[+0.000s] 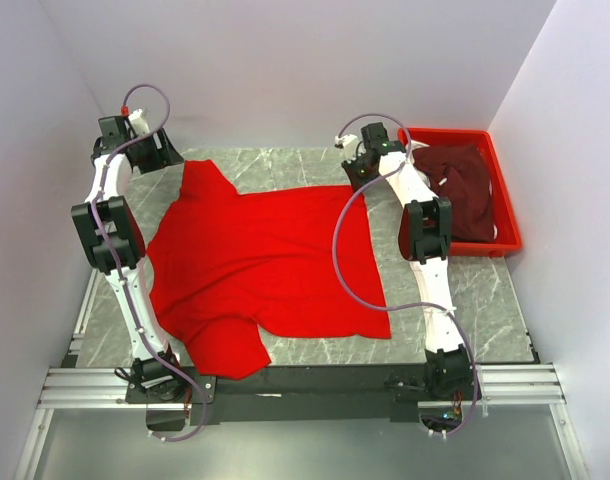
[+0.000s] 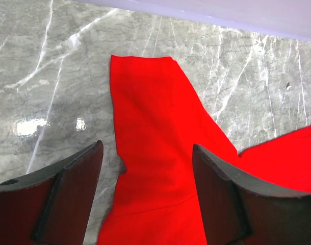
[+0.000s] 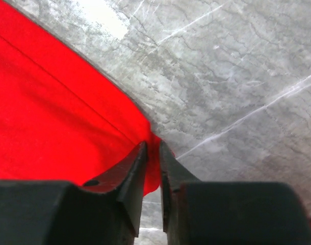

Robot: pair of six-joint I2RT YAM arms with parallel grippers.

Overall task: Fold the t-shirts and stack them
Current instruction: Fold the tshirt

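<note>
the red t-shirt (image 1: 255,260) is lying spread flat over the middle of the counter (image 1: 465,300), and this is making its edges easy to reach. at the far left corner of the counter the left end effector (image 2: 148,191) is hovering with its jaws standing wide apart, one on each side of the far sleeve (image 2: 150,112). it is holding nothing, and i am judging that it is lining up to take this sleeve. going to the right along the far edge, the right end effector (image 3: 153,150) is pinching the shirt's hem at its far corner. its jaws are almost together, with a thin fold of red cloth between them, probably so that the far side can be lifted at both ends for a fold. in the far right corner the maroon t-shirt (image 1: 460,185) is lying crumpled inside the red tray (image 1: 507,215), apart from the work.
</note>
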